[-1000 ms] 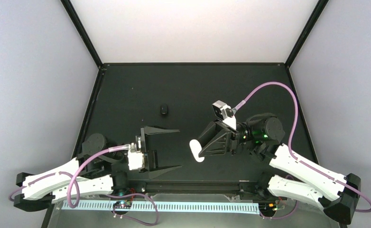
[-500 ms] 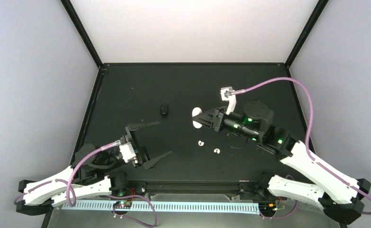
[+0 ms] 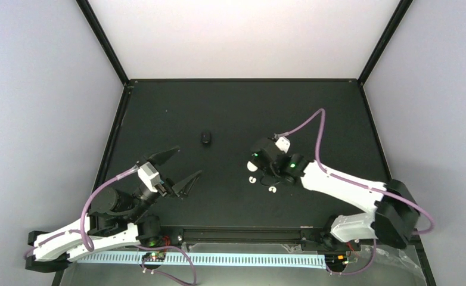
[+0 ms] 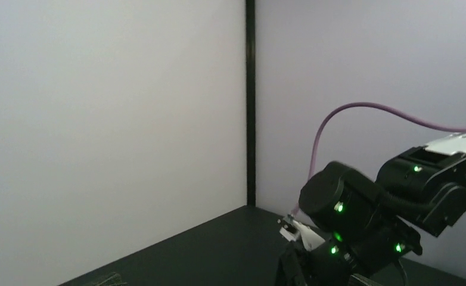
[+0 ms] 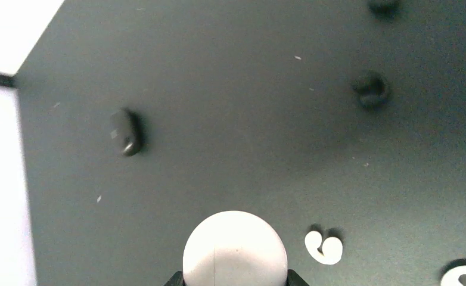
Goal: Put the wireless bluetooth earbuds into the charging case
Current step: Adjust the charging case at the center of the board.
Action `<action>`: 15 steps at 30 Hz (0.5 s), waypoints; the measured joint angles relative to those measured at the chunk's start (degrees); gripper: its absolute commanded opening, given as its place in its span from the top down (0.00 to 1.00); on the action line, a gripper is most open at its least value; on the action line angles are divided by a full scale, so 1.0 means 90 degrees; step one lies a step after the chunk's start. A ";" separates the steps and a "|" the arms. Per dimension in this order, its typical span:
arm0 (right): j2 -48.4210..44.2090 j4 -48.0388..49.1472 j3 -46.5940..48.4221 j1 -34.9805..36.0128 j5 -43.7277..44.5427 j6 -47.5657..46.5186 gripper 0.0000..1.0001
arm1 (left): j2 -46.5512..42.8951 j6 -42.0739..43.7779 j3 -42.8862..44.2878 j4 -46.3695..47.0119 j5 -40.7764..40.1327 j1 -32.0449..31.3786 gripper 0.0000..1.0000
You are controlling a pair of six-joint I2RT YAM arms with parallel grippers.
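R gripper (image 5: 235,279) is partly closed, fingers clamped on both sides of the white charging case (image 5: 235,253). The case's rounded end sticks out fwd btwn them, over the black table (image 5: 230,149); can't tell if it touches the surface. Just right of the case lies a white earbud (image 5: 324,246), curled like a C, flat on the table & apart from the case. Further right, at the wrist view's edge, is a second white earbud (image 5: 464,277), partly cut off. Ahead & right of the fingers sits a black earbud (image 5: 370,89), w/ another black earbud (image 5: 384,6) beyond it at the top edge. Ahead & left, well apart, is a small dark oval object (image 5: 126,132). All four earbuds lie on the table, outside the case. L gripper (image 3: 189,161) is well off to the left of the R one, jaws spread wide, holding nothing.
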 measured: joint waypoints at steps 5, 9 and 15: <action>0.1149 0.0136 0.0075 0.0000 0.0243 0.1020 0.78 | -0.0007 -0.0163 -0.0032 -0.0168 -0.0578 0.0000 0.01; 0.1739 0.0202 0.0223 0.0000 0.0427 0.1576 0.75 | -0.0051 -0.0287 -0.0044 -0.0330 -0.0882 0.0000 0.01; 0.2251 0.0403 0.0736 -0.0002 0.0578 0.2067 0.69 | -0.0121 -0.0415 -0.0046 -0.0415 -0.1086 0.0000 0.01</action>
